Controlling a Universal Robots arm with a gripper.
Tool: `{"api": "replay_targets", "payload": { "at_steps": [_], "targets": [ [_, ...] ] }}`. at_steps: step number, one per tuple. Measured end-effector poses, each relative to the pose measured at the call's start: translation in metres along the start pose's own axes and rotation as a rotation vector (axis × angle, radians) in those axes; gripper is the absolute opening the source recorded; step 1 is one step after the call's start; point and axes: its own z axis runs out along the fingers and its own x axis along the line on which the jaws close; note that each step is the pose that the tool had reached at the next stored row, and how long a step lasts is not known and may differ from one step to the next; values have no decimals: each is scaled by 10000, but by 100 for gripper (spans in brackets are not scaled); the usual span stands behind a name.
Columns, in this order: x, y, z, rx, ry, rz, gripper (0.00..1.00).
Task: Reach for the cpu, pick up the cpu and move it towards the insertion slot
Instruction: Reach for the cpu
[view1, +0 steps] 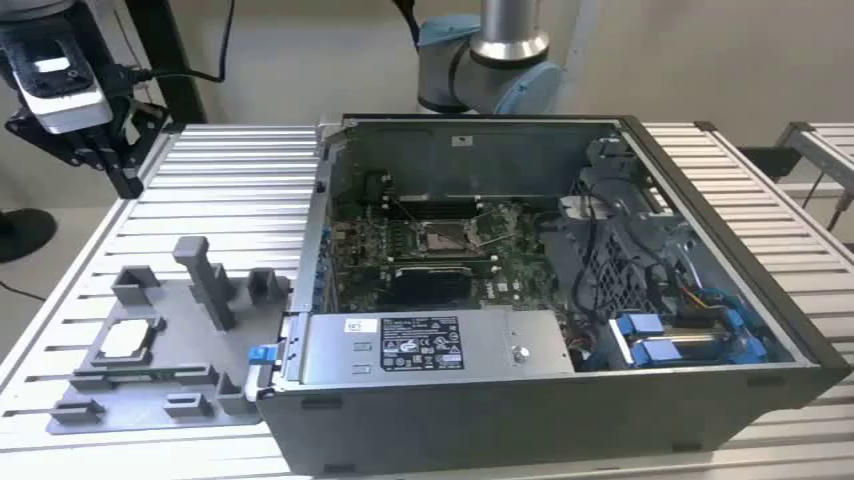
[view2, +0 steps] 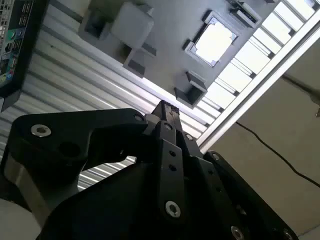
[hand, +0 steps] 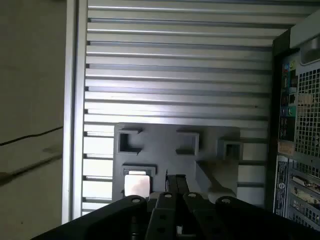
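The gripper (view2: 162, 106) hangs high over the far corner of the counter (view1: 227, 200) at the exterior view's left, its fingers (view2: 167, 125) pressed together with nothing between them; the cpu (view1: 127, 340) lies flat in a pocket of the grey fixture plate (view1: 134, 405), well apart from them and below. The insertion slot (view1: 445, 237) sits inside the open computer case (view1: 534, 410), to the exterior view's right of the cpu; the cpu, being square, has no long axis.
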Motion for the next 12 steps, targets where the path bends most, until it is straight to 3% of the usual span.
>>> {"api": "replay_targets", "payload": {
  "at_steps": [12],
  "targets": [
    [6,-3,0,1,1,0,0]
  ]
}}
